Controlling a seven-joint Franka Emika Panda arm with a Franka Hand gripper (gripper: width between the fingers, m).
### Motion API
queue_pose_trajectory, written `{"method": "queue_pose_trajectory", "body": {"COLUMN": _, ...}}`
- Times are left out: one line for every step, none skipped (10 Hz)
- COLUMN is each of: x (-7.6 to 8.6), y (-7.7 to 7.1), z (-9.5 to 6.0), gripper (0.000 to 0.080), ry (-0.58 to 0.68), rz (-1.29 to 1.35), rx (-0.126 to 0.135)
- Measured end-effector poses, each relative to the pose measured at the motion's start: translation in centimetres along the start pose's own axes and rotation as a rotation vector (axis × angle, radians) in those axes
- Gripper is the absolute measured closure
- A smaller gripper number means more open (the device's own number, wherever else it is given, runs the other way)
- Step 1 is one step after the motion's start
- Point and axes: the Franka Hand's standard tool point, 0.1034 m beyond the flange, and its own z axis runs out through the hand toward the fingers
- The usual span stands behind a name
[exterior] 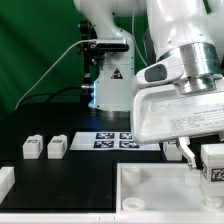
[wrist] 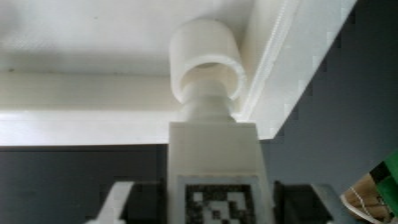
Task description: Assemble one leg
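Pincer state: the pincer (wrist: 214, 207) is clamped on the leg (wrist: 214, 150), with a finger close against each side of its blocky body.
Leg position: the leg is lifted clear of the dark surface (exterior: 80, 172) at the exterior view's right edge, over the white panel (exterior: 160, 195).
Leg relative to pincer: the tagged block sits between the fingers. The round peg end sticks out past the fingertips, pointing away from the wrist.
Why gripped so: holding the block leaves the peg end free, and I judge that this is the end that must enter the panel.
Why over the panel: in the wrist view the peg end is at the mouth of the panel's corner socket. This looks like lining up for that socket, and its round shape can be made out just beyond the peg end.
Spare legs: two more (exterior: 33, 147) (exterior: 57, 146) stand side by side on the surface at the exterior view's left. They are well apart from the pincer and out of its way.
Marker board: the marker board (exterior: 115, 138) lies flat on the surface beyond the panel.
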Motion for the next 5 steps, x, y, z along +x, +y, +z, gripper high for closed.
{"method": "queue_pose_trajectory", "body": {"x": 0.02, "y": 0.02, "z": 0.01, "gripper": 0.0511, "ry": 0.004, "rz": 0.000, "rx": -0.001}}
{"method": "queue_pose_trajectory", "body": {"x": 0.00, "y": 0.03, "z": -0.01, "gripper": 0.0511, "ry": 0.005, "rz": 0.000, "rx": -0.002}}
{"method": "queue_pose_trajectory", "body": {"x": -0.10, "y": 0.09, "z": -0.05, "gripper": 0.0511, "ry": 0.009, "rz": -0.001, "rx": -0.004}}
{"method": "queue_pose_trajectory", "body": {"x": -0.27, "y": 0.05, "z": -0.15, "gripper": 0.0511, "ry": 0.011, "rz": -0.002, "rx": -0.005}}
{"method": "queue_pose_trajectory", "body": {"x": -0.56, "y": -0.02, "z": -0.21, "gripper": 0.0511, "ry": 0.010, "rz": -0.004, "rx": -0.005}}
